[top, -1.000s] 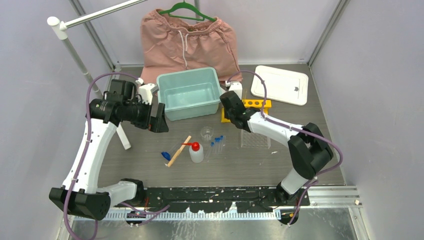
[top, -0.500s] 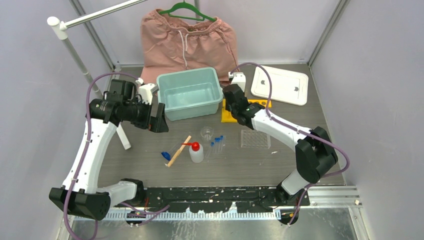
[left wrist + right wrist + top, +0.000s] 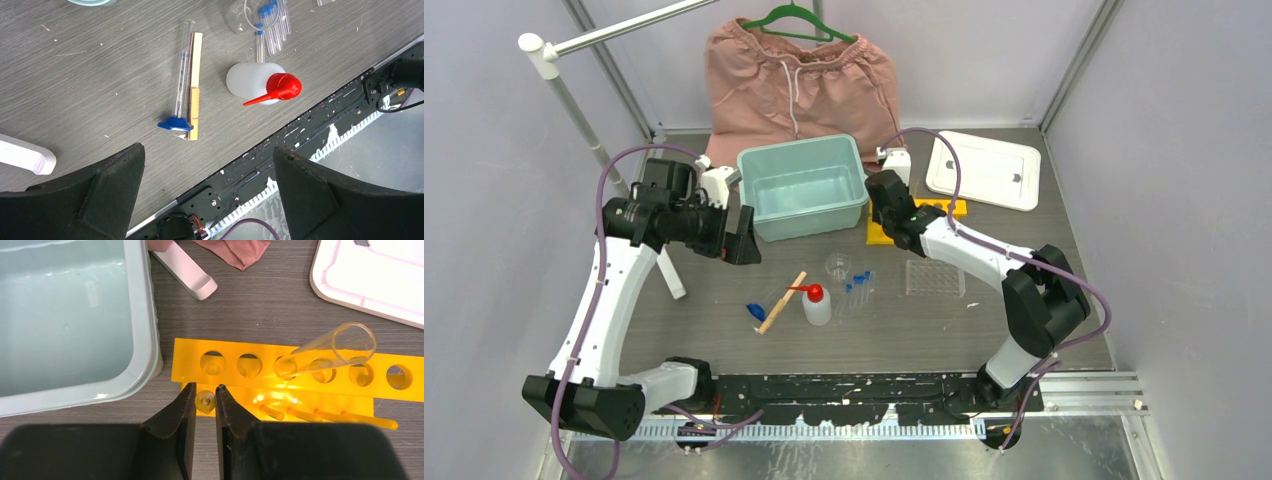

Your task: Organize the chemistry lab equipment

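right gripper (image 3: 205,391) shifted; clamped tube (image 3: 205,401) over yellow rack (image 3: 230,351)

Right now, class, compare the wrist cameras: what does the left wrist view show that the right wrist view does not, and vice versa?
Only left wrist: the squeeze bottle, wooden stick, beaker and blue-capped tubes, framed by the open left end effector. Only right wrist: the yellow rack holding a tilted tube, white lid, and the right end effector pinching a small clear tube. Both: the grey table and teal bin.
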{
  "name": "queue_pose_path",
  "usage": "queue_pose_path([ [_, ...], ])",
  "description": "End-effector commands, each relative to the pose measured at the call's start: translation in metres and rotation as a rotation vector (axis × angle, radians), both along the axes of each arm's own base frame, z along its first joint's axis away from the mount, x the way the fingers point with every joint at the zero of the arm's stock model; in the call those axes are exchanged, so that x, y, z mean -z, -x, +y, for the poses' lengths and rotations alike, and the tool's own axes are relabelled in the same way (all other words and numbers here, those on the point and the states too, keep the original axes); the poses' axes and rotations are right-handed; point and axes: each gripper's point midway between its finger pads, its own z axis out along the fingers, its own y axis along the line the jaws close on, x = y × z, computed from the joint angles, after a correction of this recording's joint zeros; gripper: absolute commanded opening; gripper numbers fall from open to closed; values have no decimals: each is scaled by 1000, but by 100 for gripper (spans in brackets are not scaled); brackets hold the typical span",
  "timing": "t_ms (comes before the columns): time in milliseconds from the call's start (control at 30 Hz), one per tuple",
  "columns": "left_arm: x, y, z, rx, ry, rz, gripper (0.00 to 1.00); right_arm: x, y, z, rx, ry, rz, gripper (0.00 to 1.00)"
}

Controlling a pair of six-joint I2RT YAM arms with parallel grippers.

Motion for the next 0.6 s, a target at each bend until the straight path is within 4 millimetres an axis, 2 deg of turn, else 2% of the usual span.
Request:
queue_pose_path([
  [0,-14,-5,-1,6,14,-76,100,-3,-9,2,17,-23,-29,1],
  [233,-14,-5,0,6,12,-78,100,-2,-6,2,14,-30,-21,1],
  [567,-15,-6,-1,8,15,-81,100,-35,0,-2,2,-57,-64,1],
])
